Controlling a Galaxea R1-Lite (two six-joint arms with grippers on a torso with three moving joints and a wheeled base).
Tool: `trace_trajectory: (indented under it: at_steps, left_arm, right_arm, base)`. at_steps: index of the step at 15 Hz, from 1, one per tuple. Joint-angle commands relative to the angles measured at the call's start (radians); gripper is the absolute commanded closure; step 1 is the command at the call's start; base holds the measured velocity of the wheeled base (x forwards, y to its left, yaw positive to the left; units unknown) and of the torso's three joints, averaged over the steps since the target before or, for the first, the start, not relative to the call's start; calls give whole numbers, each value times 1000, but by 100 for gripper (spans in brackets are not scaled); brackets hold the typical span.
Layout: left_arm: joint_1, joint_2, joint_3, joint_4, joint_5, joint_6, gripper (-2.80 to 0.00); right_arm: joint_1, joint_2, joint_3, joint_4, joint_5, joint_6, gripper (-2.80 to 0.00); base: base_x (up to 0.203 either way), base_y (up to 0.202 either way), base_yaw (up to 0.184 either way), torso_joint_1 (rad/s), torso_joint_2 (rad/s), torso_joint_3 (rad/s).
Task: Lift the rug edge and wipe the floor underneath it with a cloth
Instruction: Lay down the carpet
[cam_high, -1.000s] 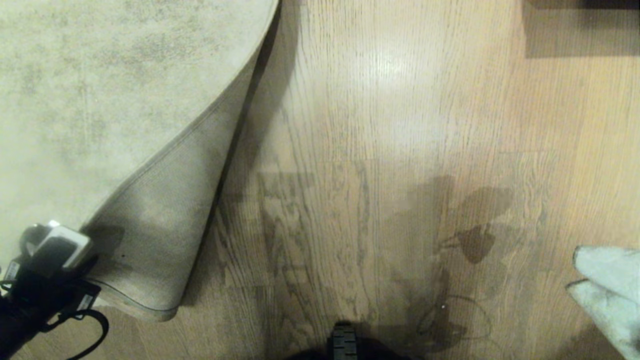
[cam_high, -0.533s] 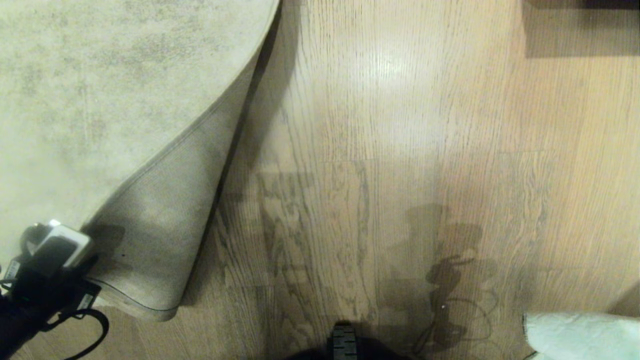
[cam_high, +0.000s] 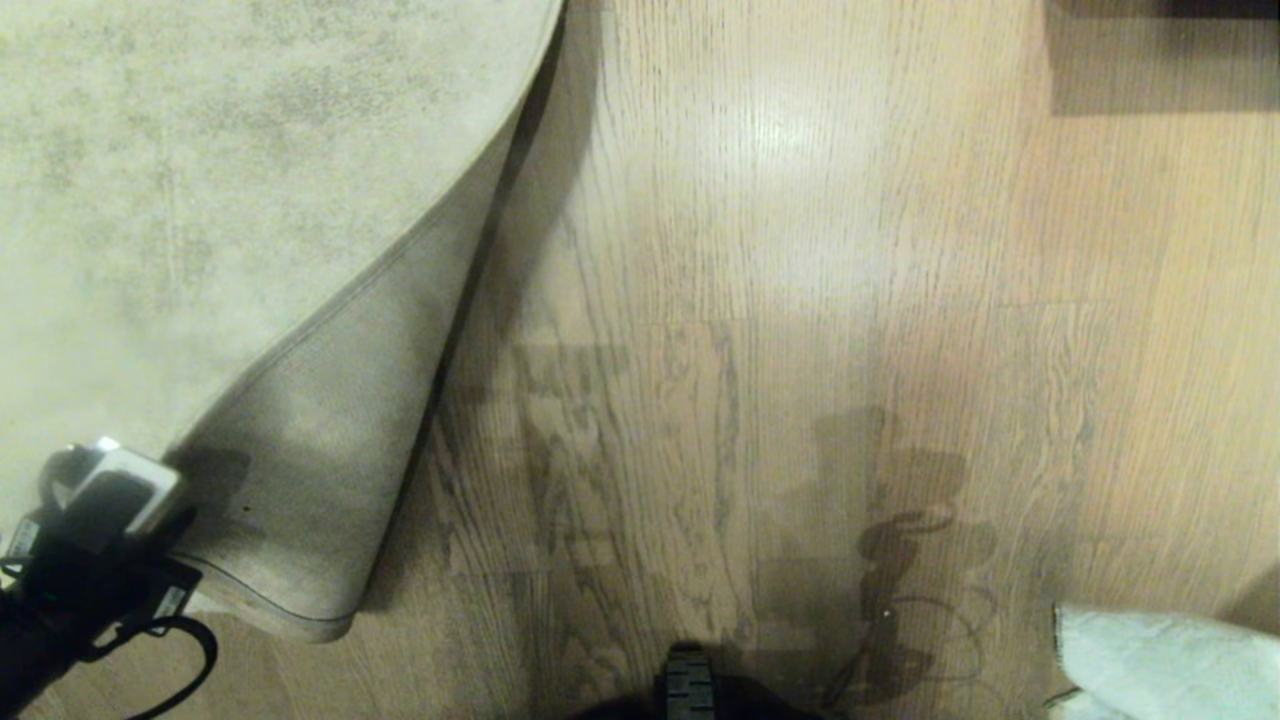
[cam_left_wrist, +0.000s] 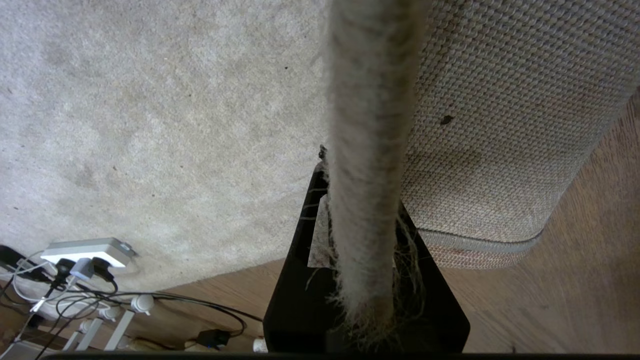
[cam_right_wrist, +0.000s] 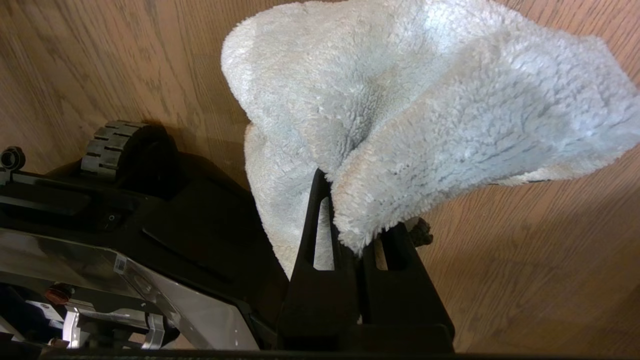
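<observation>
The rug edge (cam_high: 320, 450) is folded back, its woven tan backing facing up over the mottled beige rug (cam_high: 200, 200). My left gripper (cam_left_wrist: 365, 190) is shut on the rug edge (cam_left_wrist: 370, 125) at the lower left of the head view and holds the corner up off the floor (cam_high: 760, 300). The bared wood planks lie right of the fold. My right gripper (cam_right_wrist: 357, 210) is shut on the cloth (cam_right_wrist: 425, 100), a fluffy pale blue-white rag that hangs above the floor (cam_right_wrist: 525, 260). In the head view the cloth (cam_high: 1160, 665) shows at the bottom right corner; the right gripper itself is out of that view.
A white power strip with tangled cables (cam_left_wrist: 85, 252) lies on the rug near its edge. My own base and a wheel (cam_right_wrist: 107, 150) sit close beside the cloth. A dark object (cam_high: 1160, 10) casts a shadow at the far right of the floor.
The cloth has moved from the right edge down into the bottom right corner of the head view, closer to my base. The left gripper and the folded rug corner have stayed put.
</observation>
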Motion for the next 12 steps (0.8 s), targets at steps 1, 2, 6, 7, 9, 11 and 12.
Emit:
trace_trajectory:
  at_steps: [1,2,6,7,9,11,12]
  left_arm:
    - [0,-4,1,-7,-1,4,0]
    - [0,-4,1,-8,-1,4,0]
    - [-1,-8,3,-7,-2,3,0]
    - [-1,-8,3,-7,-2,4,0]
    - [-1,-8,1,-7,-2,4,0]
    - [-1,-9,-2,-7,-2,4,0]
    - [-2,-9,-1,-7,-2,4,0]
  right_arm:
    - [1,4,0,0,1,1,0]
    - [1,4,0,0,-1,1,0]
    - [1,4,0,0,1,1,0]
    - [1,2,0,0,-1,1,0]
    - [1,2,0,0,-1,1,0]
    - [-7,4,0,0,-1,1,0]
    - [-41,3,0,0,0,1,0]
  base:
    - [0,0,0,0,0,0]
    - [0,0,0,0,0,0]
    - [0,0,0,0,0,0]
    - [0,0,0,0,0,0]
    - [0,0,0,0,0,0]
    - [0,0,0,0,0,0]
    - [0,0,0,0,0,0]
